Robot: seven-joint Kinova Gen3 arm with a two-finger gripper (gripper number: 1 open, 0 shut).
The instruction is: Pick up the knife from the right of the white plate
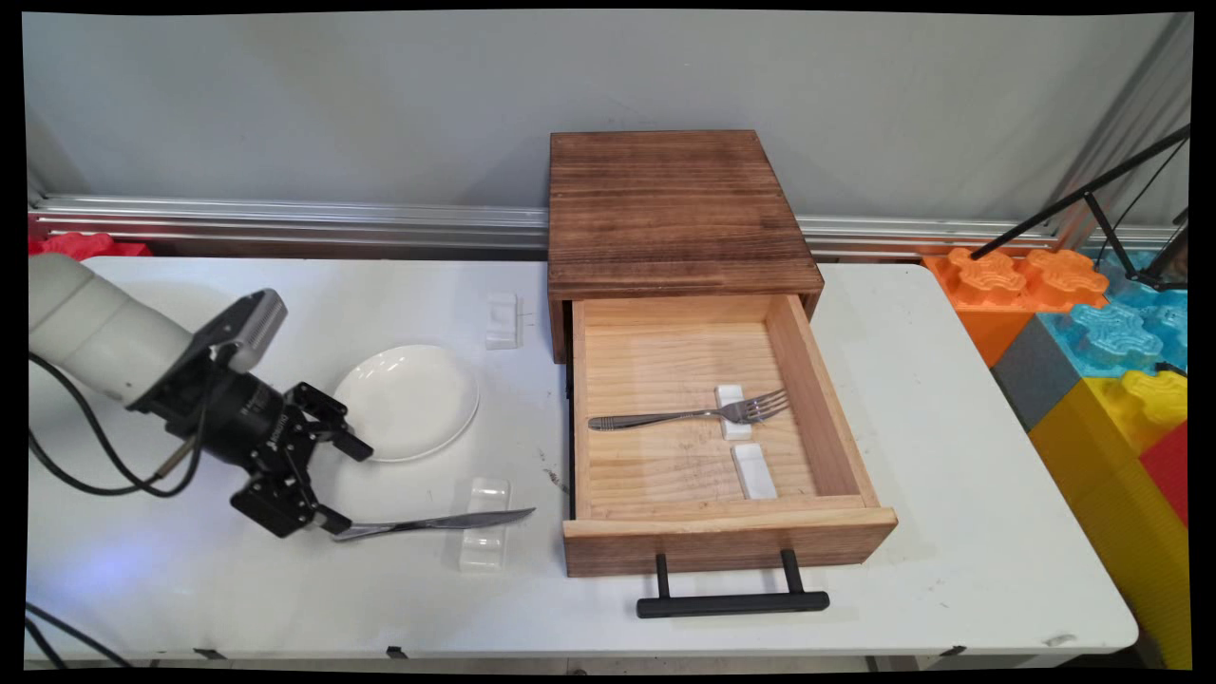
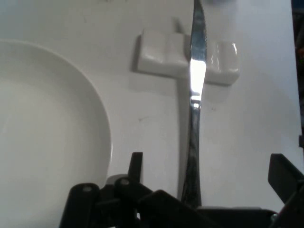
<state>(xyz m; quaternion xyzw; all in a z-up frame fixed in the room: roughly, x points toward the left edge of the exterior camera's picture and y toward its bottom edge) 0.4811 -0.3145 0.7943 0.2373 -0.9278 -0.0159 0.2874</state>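
A smooth white desk (image 1: 902,399) carries a round, glossy white plate (image 1: 407,401) at left of centre, a polished steel knife (image 1: 432,522) lying across a small white ceramic rest (image 1: 484,537) toward the lower middle, and a second rest (image 1: 503,319) above the plate. A rough dark-stained wooden box (image 1: 674,214) sits mid-frame, its pale, grained drawer (image 1: 708,456) pulled open; inside, a steel fork (image 1: 689,415) leans on a third rest (image 1: 733,411), with a fourth (image 1: 754,470) beside it. The arm reaches in from the left, tilted low, its gripper (image 1: 344,484) at the knife's handle. The fingers (image 1: 351,444) are spread wide above the handle, not touching it.
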